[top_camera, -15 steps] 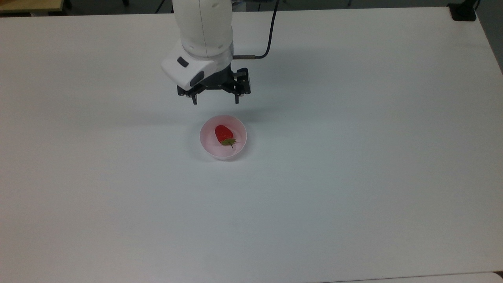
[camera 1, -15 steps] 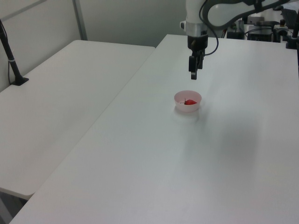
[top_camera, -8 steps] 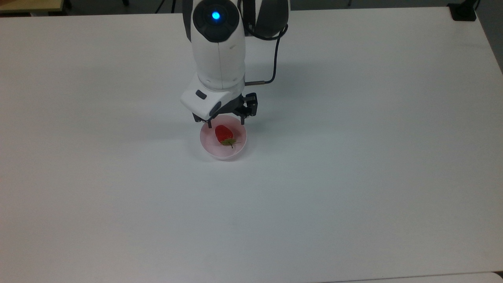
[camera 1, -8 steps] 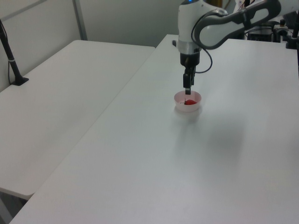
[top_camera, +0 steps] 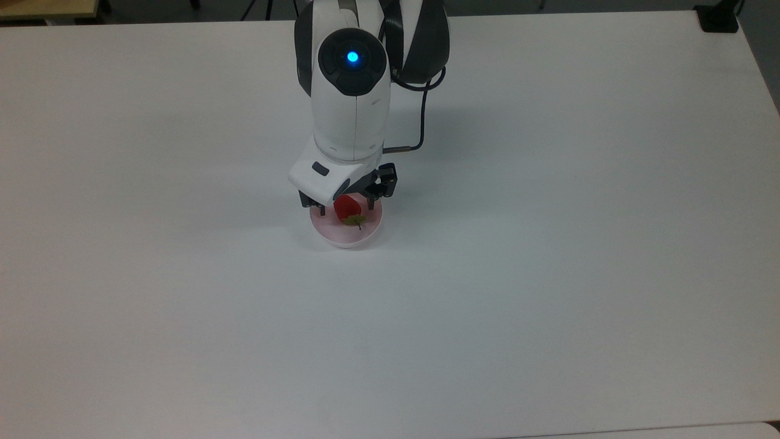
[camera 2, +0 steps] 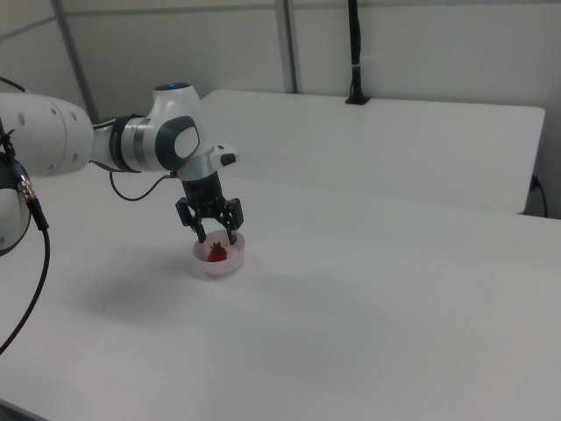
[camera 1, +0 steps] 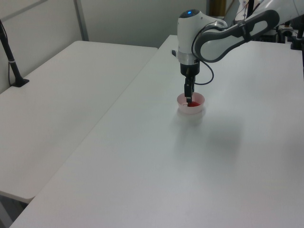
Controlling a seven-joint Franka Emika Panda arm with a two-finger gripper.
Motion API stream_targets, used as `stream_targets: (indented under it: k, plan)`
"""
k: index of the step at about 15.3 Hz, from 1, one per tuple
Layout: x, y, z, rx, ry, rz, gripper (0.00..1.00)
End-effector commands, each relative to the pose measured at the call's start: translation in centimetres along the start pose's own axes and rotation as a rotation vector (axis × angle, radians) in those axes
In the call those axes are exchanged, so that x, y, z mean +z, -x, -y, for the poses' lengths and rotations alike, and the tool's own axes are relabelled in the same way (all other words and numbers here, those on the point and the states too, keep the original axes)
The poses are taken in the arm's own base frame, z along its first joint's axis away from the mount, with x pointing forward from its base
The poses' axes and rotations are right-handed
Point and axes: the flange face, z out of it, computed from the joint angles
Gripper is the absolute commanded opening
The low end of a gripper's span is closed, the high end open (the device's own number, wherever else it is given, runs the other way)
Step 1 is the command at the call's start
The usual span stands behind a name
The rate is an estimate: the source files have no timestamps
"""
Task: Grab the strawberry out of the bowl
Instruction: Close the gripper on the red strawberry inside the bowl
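- The black two-finger gripper (camera 2: 216,237) on the white Franka arm hangs over the small round pale pink plastic bowl (top_camera: 359,235), its fingers spread apart and pointing straight down.
- In the right view one fingertip stands on each side of the small bright red strawberry (camera 2: 217,252), and both tips seem to sit at about rim height or just inside it.
- The strawberry (top_camera: 347,208) lies on the floor of the bowl directly beneath the gripper (top_camera: 346,206), so the fruit sits in the gap between the open fingers and not off to either side.
- In the top view the berry's long axis runs from its red tip, tucked under the gripper body, out to its green leafy cap and short stem, which points toward the top view's bottom edge.
- The fingers stand to the top view's left and right of the fruit, so they would close across its short width, not along its length.
- Contact is hard to judge: in the left view the gripper (camera 1: 188,98) overlaps the berry, and the fingers probably do not touch it yet.
- The likely next need is a short straight descent, then a gentle close on the berry's sides while staying clear of the bowl (camera 2: 230,266) wall.
- The bowl sits on a plain white table (top_camera: 548,244), with nothing else near the gripper.
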Motion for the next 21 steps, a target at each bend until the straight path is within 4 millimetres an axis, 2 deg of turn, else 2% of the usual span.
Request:
stream_targets:
  k: [1,9,10,15,17,21]
  plan:
    - [0.7,-0.3,-0.2,-0.032,0.015,-0.005,0.8]
    - [2.2,0.1,0.2,-0.063,0.048,0.026,0.77]
    - [2.6,0.3,0.3,-0.068,0.048,0.035,0.66]
    - [3.8,0.4,0.8,-0.08,0.055,0.054,0.52]
    - [3.8,0.4,0.7,-0.079,0.054,0.055,0.52]
    - [3.1,0.3,0.5,-0.076,0.058,0.044,0.36]
